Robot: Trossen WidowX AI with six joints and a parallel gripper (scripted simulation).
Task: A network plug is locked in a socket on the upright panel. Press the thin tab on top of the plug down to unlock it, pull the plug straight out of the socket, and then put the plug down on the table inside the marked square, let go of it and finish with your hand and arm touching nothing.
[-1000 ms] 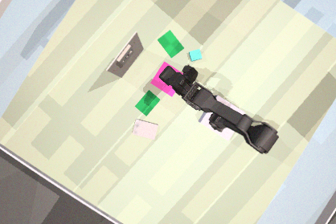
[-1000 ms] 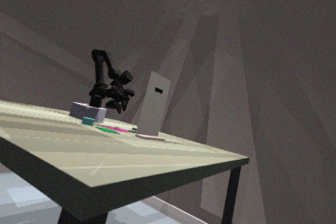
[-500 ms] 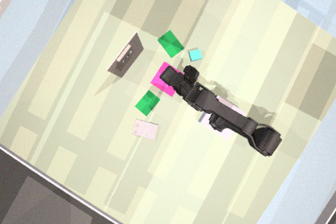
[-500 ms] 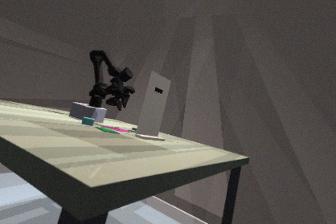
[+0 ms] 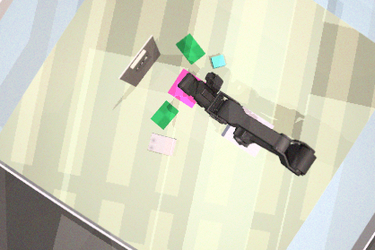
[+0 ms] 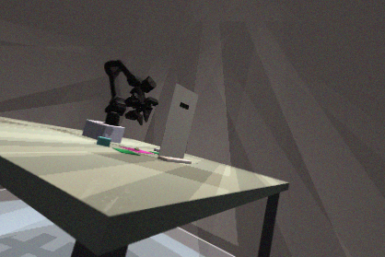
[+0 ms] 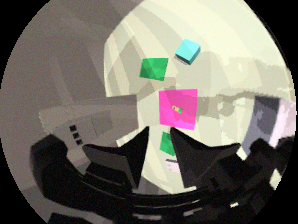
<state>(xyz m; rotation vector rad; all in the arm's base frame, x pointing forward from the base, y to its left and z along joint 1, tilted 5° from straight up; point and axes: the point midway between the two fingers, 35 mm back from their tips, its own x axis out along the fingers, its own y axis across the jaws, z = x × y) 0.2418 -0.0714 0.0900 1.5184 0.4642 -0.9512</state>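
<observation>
So our one arm (image 5: 257,125) (image 6: 124,71) is reaching out from its base, bent high at the elbow, with the forearm sloping down toward the wrist. Our gripper (image 6: 143,119) (image 7: 160,128) hangs fingers-down, up in the air and touching nothing. The two dark, pointy fingers are partway open, tips a bit apart, and yeah, we've got nothing between them. Both fingers show up in the wrist view.

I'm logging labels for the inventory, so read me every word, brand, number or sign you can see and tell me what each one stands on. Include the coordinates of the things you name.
No readable words, labels, brands, numbers or signs.
The upright grey panel (image 5: 130,75) (image 6: 179,129) (image 7: 55,120) shows dark openings, no lettering.
The black robot arm (image 5: 265,128) (image 6: 112,88): any small print would be too blurred to read.
</observation>
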